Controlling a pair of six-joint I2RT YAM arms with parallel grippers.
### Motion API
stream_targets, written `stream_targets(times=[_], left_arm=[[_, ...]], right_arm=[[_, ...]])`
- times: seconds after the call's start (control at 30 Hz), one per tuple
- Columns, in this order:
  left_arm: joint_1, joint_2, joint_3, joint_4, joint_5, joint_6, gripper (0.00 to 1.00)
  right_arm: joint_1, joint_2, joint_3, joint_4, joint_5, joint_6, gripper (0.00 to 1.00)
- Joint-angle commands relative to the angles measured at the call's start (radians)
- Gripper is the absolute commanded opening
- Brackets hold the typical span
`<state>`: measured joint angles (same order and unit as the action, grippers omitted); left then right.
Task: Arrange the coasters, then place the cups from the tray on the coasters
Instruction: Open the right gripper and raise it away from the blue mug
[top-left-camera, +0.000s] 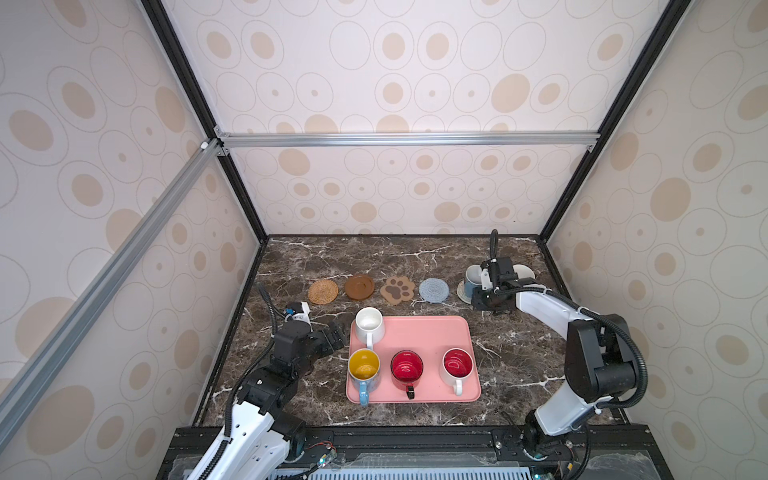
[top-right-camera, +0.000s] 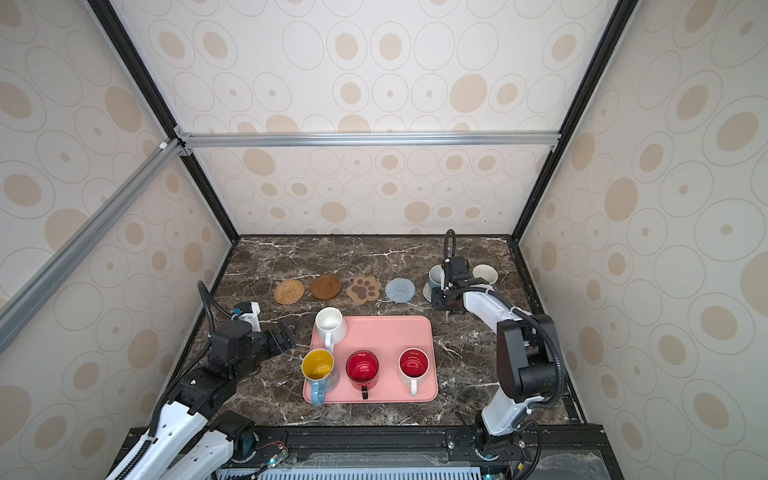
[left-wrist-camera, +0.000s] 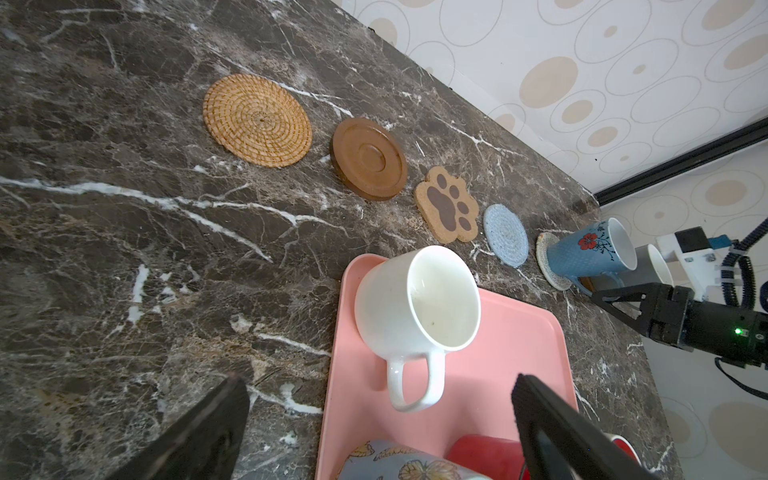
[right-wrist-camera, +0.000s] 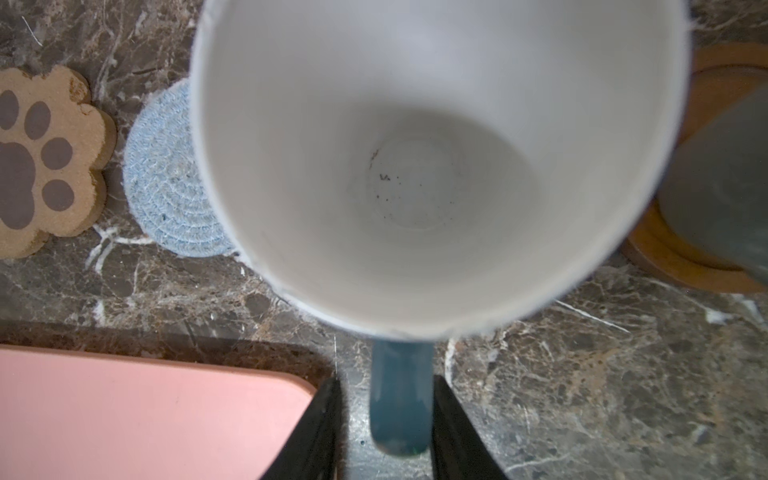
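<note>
Four coasters lie bare in a row behind the pink tray (top-left-camera: 415, 336): rattan (top-left-camera: 323, 291), brown disc (top-left-camera: 359, 286), paw (top-left-camera: 397, 289) and blue-grey (top-left-camera: 433, 289). Further right, a light blue cup (top-left-camera: 473, 277) stands on the cream coaster (left-wrist-camera: 548, 266), and a grey-white cup (top-left-camera: 523, 272) on a wooden disc (right-wrist-camera: 665, 257). My right gripper (right-wrist-camera: 385, 380) straddles the blue cup's handle (right-wrist-camera: 401, 399), jaws slightly parted with a gap on one side. On the tray are white (top-left-camera: 369, 323), yellow-inside (top-left-camera: 363, 368), red (top-left-camera: 407, 368) and red-inside (top-left-camera: 457, 365) cups. My left gripper (left-wrist-camera: 378, 380) is wide open near the white cup's handle (left-wrist-camera: 411, 386).
The dark marble table (top-left-camera: 511, 353) is closed in by patterned walls on three sides, with black frame posts at the back corners. The right arm (top-left-camera: 590, 357) arches over the table's right side.
</note>
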<state>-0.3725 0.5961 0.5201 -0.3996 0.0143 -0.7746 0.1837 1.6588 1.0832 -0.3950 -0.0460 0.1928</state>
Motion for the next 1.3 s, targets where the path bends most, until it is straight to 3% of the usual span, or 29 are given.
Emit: stream_targets(times=[0.0, 0.7, 1.27], left_arm=[[-0.005, -0.007, 0.003, 0.001, -0.013, -0.018, 1.00], [-0.005, 0.028, 0.014, 0.019, 0.000, 0.007, 1.00], [-0.006, 0.168, 0.145, -0.054, 0.063, 0.119, 0.98]], right_arm=[[-0.006, -0.037, 0.003, -0.015, 0.027, 0.008, 0.37], [-0.006, -0.374, -0.070, -0.183, 0.135, 0.106, 0.40], [-0.006, -0.580, -0.112, -0.287, 0.037, 0.176, 0.42]])
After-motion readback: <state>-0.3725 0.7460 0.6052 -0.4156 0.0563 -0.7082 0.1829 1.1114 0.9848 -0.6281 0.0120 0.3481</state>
